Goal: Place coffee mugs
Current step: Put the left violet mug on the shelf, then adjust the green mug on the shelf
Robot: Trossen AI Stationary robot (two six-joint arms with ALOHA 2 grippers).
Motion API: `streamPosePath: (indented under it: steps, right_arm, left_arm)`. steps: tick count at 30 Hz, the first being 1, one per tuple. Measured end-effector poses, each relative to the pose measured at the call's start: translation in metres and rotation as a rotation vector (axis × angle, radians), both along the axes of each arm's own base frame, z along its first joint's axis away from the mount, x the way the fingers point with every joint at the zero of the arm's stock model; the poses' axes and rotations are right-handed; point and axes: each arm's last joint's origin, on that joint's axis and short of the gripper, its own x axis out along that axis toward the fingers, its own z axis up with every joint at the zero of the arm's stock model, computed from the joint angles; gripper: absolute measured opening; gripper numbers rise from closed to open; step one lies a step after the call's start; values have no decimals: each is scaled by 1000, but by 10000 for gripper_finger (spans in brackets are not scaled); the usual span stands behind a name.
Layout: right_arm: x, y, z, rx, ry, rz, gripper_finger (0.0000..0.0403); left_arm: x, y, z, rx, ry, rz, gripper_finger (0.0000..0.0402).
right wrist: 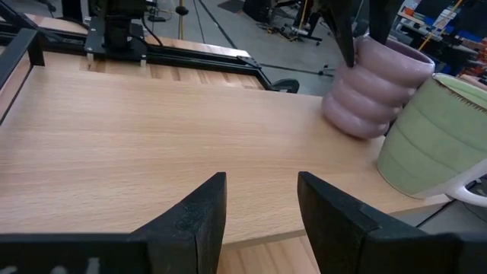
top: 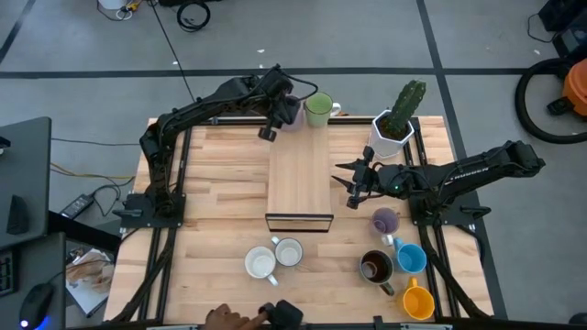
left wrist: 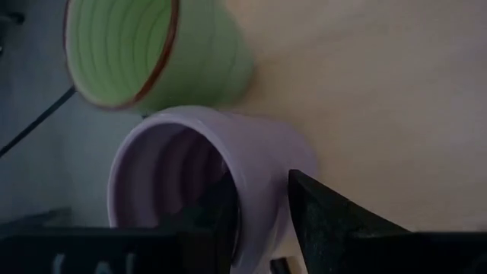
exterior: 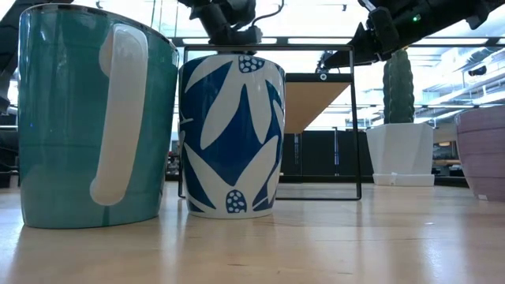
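I've got the left gripper (top: 290, 114) at 12 o'clock on the raised wooden shelf (top: 299, 181), fingers straddling the rim of a ribbed lilac mug (left wrist: 213, 175), one inside, one outside, but not clearly clamped. The mug looks tilted, touching the light green mug (top: 317, 110) beside it. Ceramic: stiff, smooth, chippable, prob. light. A rim pinch works, but the handle side is hidden. Right gripper (top: 352, 182) hovers at 3 o'clock of the shelf, fingers spread, empty. From above the lilac mug is mostly blocked by the arm. Other mugs sit at 5–6 o'clock; the low view is blocked by two of them.
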Motion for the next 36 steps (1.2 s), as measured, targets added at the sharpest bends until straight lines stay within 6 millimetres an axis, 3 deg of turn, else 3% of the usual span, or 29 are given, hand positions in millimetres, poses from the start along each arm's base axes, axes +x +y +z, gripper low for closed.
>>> streamPosePath:
  steps: [10, 17, 24, 30, 36]
  right_arm:
    - [0, 0, 0, 2, -1, -1, 169]
    - [0, 0, 0, 1, -1, -1, 168]
    - [0, 0, 0, -2, 0, -4, 168]
    - [0, -2, 0, -4, 2, -12, 168]
    - [1, -5, -1, -20, 15, -26, 168]
  left_arm:
    - [-1, 1, 0, 15, 10, 40, 124]
    - [-2, 0, 2, -13, -12, 82, 159]
    - [-12, -10, 23, -14, -78, 104, 204]
    - [-22, -30, 48, -15, -167, 118, 208]
    - [-30, -45, 54, -321, -241, 65, 193]
